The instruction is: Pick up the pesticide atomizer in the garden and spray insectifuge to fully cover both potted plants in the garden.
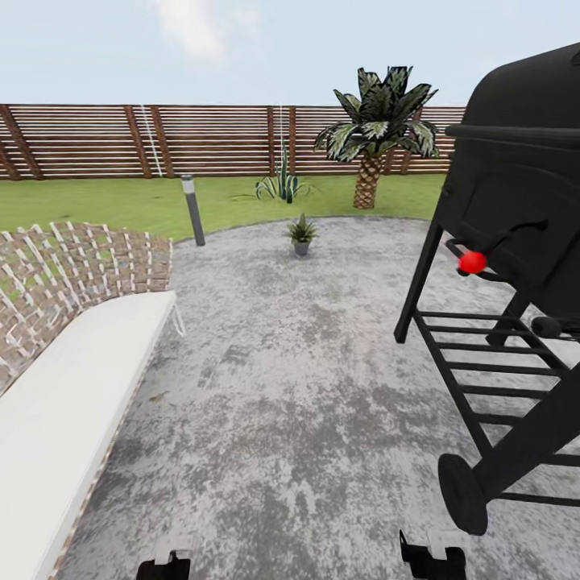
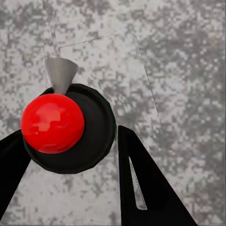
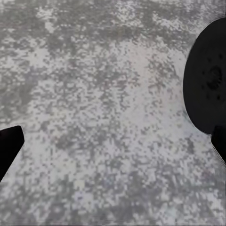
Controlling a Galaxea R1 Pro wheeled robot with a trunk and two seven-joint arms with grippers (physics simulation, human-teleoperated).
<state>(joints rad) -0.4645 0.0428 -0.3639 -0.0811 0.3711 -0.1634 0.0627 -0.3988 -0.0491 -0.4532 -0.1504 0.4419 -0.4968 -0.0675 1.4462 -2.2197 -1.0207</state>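
Left wrist view: left gripper (image 2: 70, 162) clamps the black, red-topped atomizer (image 2: 68, 127) over the stone patio (image 1: 306, 387); in the other views, right gripper (image 3: 113, 141) spread wide, black grill (image 1: 515, 266) at right, potted plant (image 1: 302, 234) far ahead near the patio's edge.

A black grill (image 1: 515, 266) runs off the head view's right edge, its lid cut by that edge. A wicker lounger (image 1: 72, 338) leaves the frame at left and bottom. Both grippers, left (image 1: 165, 564) and right (image 1: 435, 557), are clipped by the bottom edge. One potted plant (image 1: 301, 234) stands too far off to show specks on its leaves. A red ball tops the spray bottle (image 2: 89, 136).
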